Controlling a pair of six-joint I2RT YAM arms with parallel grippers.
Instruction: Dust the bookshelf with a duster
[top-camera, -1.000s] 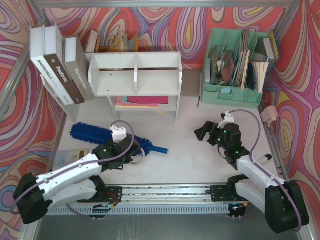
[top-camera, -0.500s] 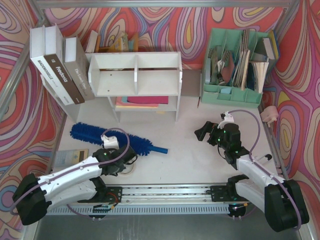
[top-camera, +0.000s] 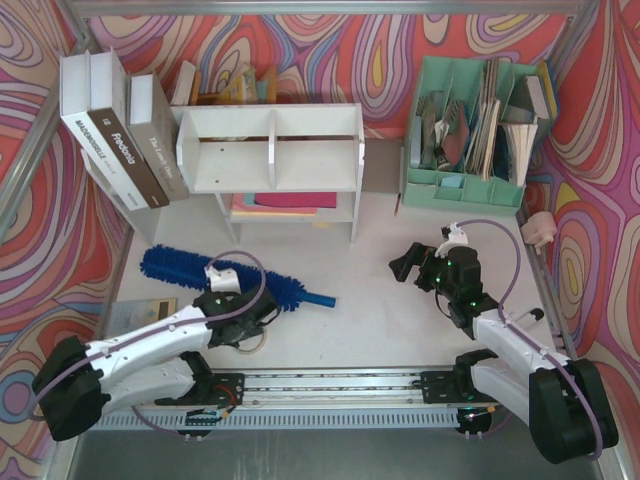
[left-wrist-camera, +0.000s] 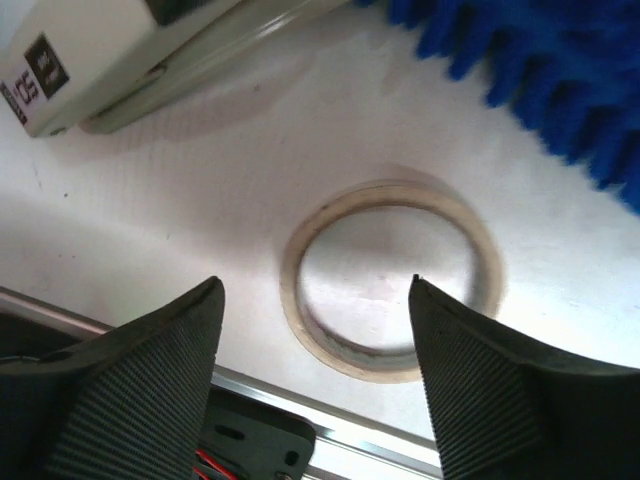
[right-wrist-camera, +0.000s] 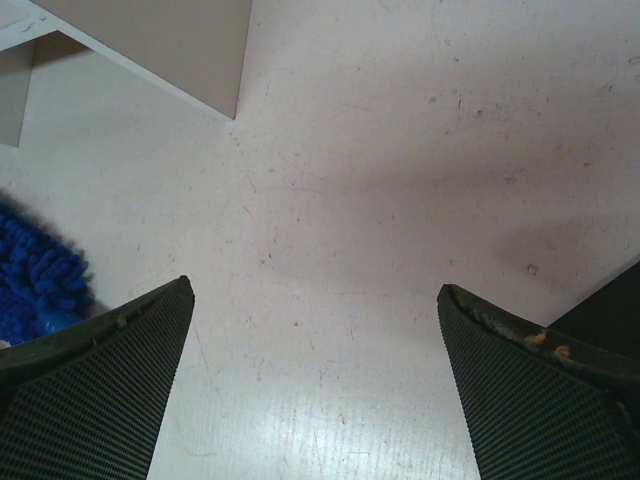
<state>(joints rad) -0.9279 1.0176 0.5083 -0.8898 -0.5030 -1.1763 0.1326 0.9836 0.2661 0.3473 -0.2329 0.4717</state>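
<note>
The bookshelf (top-camera: 270, 122) is a white unit standing at the back of the table, left of centre. The blue fluffy duster (top-camera: 175, 266) lies flat on the table in front of it, its thin handle (top-camera: 318, 298) pointing right. My left gripper (top-camera: 250, 325) hovers just near of the duster, open and holding nothing. In the left wrist view, my left gripper (left-wrist-camera: 315, 283) is above a tape roll (left-wrist-camera: 345, 355) lying on the table, with duster bristles (left-wrist-camera: 540, 70) beyond. My right gripper (top-camera: 405, 265) stands open over bare table to the right, empty in its wrist view (right-wrist-camera: 315, 290).
Large books (top-camera: 115, 140) lean at the back left. A mint-green file organizer (top-camera: 470, 130) stuffed with papers stands at the back right. A booklet (top-camera: 140, 315) lies left of my left arm. A pink object (top-camera: 538, 230) sits by the right wall. The shelf's foot (right-wrist-camera: 170, 40) shows ahead of the right gripper.
My left arm pulled back from over the duster toward the near edge, the tape roll coming with it, and its jaws then opened, leaving the roll on the table. The right arm stayed still.
</note>
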